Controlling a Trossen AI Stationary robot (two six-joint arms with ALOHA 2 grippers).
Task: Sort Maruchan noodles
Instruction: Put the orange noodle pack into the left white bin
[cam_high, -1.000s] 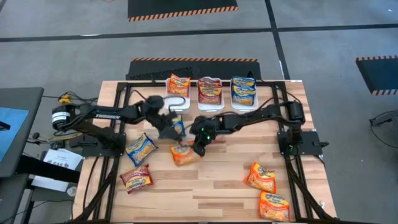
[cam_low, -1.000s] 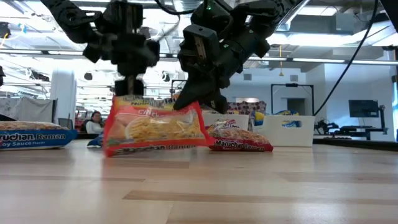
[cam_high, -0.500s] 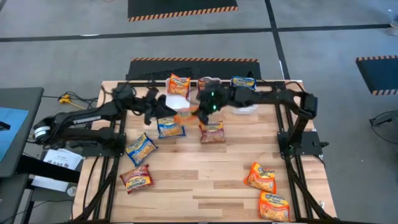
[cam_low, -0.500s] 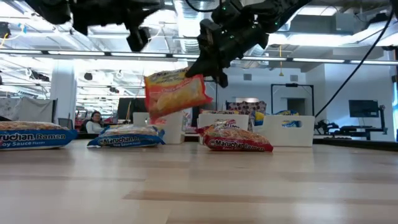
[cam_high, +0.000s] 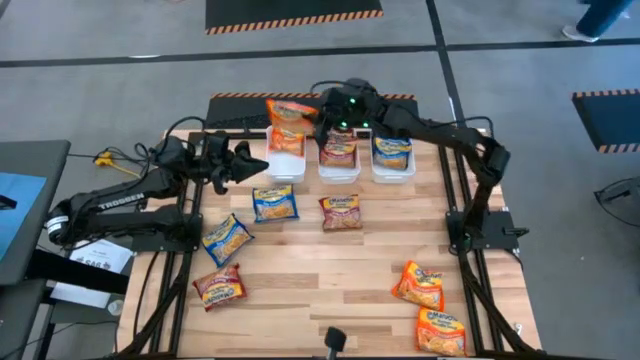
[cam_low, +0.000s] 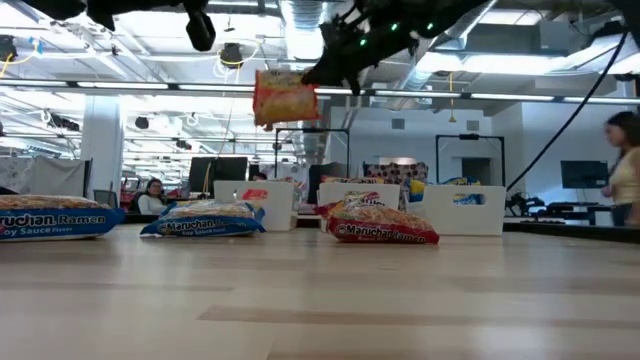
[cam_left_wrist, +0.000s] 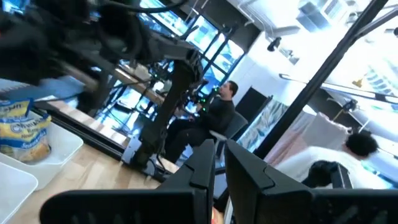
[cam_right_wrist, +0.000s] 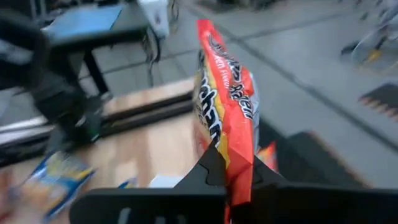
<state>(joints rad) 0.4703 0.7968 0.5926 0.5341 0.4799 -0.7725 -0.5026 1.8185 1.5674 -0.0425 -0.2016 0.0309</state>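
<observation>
Along the table's far edge, 3 white bins (cam_high: 340, 162) waited. Right end effector (cam_high: 322, 118) gripped an orange Maruchan packet (cam_high: 288, 112) above the leftmost bin; left end effector (cam_high: 262, 161) hung closed, empty, nearby.

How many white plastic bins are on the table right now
3, in a row along the table's far edge: the left white plastic bin, below the orange packet held by the right gripper, the middle bin and the right bin.
</observation>
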